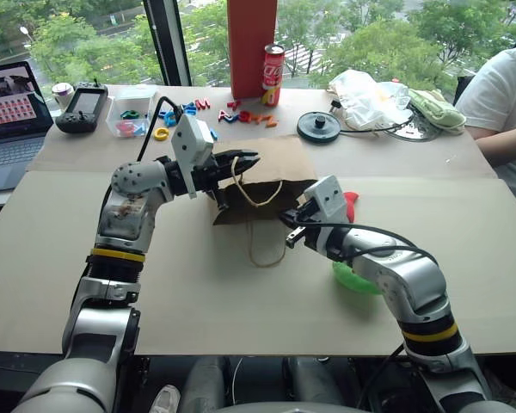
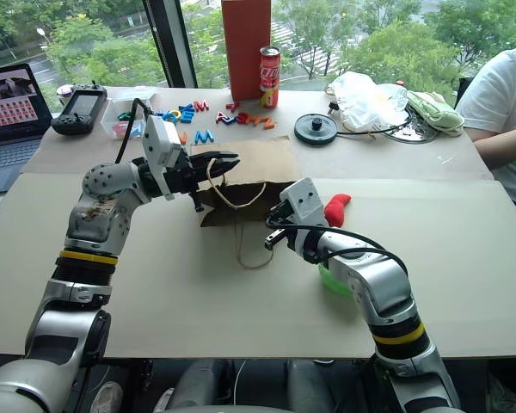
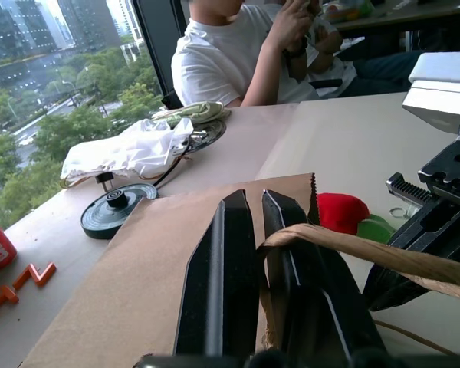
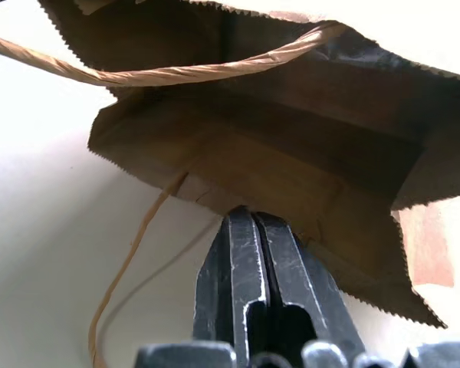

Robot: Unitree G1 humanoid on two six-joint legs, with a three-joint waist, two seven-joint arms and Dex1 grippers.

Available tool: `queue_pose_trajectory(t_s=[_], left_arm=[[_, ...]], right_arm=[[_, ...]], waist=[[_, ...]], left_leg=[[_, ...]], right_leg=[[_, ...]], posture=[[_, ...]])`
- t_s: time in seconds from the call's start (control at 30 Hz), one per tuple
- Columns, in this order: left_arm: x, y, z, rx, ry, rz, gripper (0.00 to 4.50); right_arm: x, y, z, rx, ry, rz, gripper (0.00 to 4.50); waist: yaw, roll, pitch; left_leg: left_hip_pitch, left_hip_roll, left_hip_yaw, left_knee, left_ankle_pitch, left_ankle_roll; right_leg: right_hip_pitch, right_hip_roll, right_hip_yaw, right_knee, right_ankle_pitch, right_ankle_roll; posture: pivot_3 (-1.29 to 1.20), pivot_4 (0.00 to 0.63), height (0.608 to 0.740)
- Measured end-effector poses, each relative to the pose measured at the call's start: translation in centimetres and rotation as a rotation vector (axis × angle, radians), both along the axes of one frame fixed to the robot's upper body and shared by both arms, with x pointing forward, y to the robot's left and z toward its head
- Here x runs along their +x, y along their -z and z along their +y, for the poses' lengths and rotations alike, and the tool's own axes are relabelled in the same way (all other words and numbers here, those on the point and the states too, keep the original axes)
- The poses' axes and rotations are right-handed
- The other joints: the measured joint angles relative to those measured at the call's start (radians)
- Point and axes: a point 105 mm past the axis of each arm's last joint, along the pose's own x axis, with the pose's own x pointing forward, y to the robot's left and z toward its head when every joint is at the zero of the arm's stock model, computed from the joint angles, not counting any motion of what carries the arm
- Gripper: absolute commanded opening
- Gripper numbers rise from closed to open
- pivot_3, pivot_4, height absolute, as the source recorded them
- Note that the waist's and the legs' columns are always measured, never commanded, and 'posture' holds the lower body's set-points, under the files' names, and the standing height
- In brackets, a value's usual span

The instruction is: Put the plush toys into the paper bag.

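The brown paper bag (image 1: pixel 271 159) lies on its side on the table, its mouth facing me. My left gripper (image 1: pixel 251 160) is shut on the upper cord handle (image 3: pixel 345 245) and holds the top lip up, so the mouth gapes. My right gripper (image 4: pixel 249 211) is shut at the serrated edge of the lower lip, tips on the paper. The lower cord handle (image 1: pixel 262 249) trails on the table. Just right of the bag lies the red chili plush toy (image 1: pixel 351 202). The lime-green plush toy (image 1: pixel 353 280) sits partly hidden under my right forearm.
Behind the bag are coloured letters (image 1: pixel 241 116), a red soda can (image 1: pixel 273 75), a tall orange box (image 1: pixel 251 39) and a black disc (image 1: pixel 318 126). A white plastic bag (image 1: pixel 370 95) and a pale green mitt (image 1: pixel 439 110) lie back right beside a seated person (image 1: pixel 503 103). A laptop (image 1: pixel 9 112) stands far left.
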Motion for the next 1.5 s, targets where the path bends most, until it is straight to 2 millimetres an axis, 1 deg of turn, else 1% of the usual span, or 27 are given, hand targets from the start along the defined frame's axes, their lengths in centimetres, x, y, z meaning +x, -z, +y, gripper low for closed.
queue_pose_trajectory(t_s=[0.13,0.23,0.37,0.53,0.77,0.8,0.93,1.0,1.13,1.5], left_arm=[[0.1,-0.3,0.1,-0.021,-0.003,0.012,0.38],[0.3,-0.9,0.2,-0.063,-0.012,0.029,0.38],[0.7,-2.2,0.6,-0.115,-0.036,0.034,0.38],[0.9,-2.3,0.8,-0.127,-0.054,0.056,0.38],[1.0,-2.1,0.8,-0.128,-0.064,0.075,0.38],[1.1,-2.0,0.9,-0.127,-0.066,0.082,0.19],[1.3,-1.9,1.1,-0.122,-0.076,0.09,0.19],[1.6,-2.2,1.3,-0.125,-0.086,0.094,0.19],[1.9,-3.3,1.6,-0.137,-0.1,0.071,0.19],[1.9,-3.2,1.6,-0.136,-0.092,0.079,0.19]], right_arm=[[1.3,0.6,0.6,-0.007,0.032,-0.004,0.05],[2.5,2.2,0.1,-0.042,0.101,0.026,0.05],[3.0,4.0,-0.2,-0.077,0.144,0.07,0.05],[3.3,4.9,-0.3,-0.103,0.168,0.088,0.05],[3.5,5.0,0.1,-0.153,0.159,0.073,0.05],[3.5,5.0,0.2,-0.159,0.155,0.071,0.01],[3.5,5.1,0.2,-0.177,0.151,0.071,0.01],[3.5,5.1,0.1,-0.18,0.154,0.072,0.01],[3.5,5.1,0.1,-0.182,0.154,0.076,0.01],[3.4,5.1,0.2,-0.184,0.148,0.08,0.01]], waist=[[0.0,0.0,0.0],[0.002,0.0,0.0],[0.001,0.0,0.0],[-0.001,0.0,0.0],[-0.001,0.0,0.0],[-0.001,0.001,0.0],[-0.001,0.001,0.0],[-0.001,0.001,0.0],[-0.001,0.001,0.0],[-0.001,0.001,0.0]], left_leg=[[0.0,0.0,0.0,0.0,0.0,0.0],[-0.001,0.0,0.0,0.0,0.0,0.0],[-0.001,0.0,0.0,0.0,0.0,0.0],[0.0,0.0,0.0,0.0,0.0,0.0],[0.0,0.0,0.0,0.0,0.0,0.0],[0.0,0.0,0.0,0.0,0.0,0.0],[0.0,0.0,0.0,0.0,0.0,0.0],[0.0,0.0,0.0,0.0,0.0,0.0],[0.0,0.0,0.0,0.0,0.0,0.0],[0.0,0.0,0.0,0.0,0.0,0.0]], right_leg=[[0.0,0.0,0.0,0.0,0.0,0.0],[0.0,0.0,0.0,0.001,0.0,0.0],[0.0,0.0,0.0,0.001,0.0,0.0],[0.0,0.0,0.0,0.001,0.0,0.0],[0.0,0.0,0.0,0.001,0.0,0.0],[0.0,0.0,0.0,0.001,0.0,0.0],[0.0,0.0,0.0,0.001,0.0,0.0],[0.0,0.0,0.0,0.001,0.0,0.0],[0.0,0.0,0.0,0.001,0.0,0.0],[0.0,0.0,0.0,0.001,0.0,0.0]], posture=[[0.0,0.15,0.739],[0.0,0.15,0.739],[0.0,0.15,0.739],[0.0,0.15,0.739],[0.0,0.15,0.739],[0.0,0.15,0.739],[0.0,0.15,0.739],[0.0,0.15,0.739],[0.0,0.15,0.739],[0.0,0.15,0.739]])
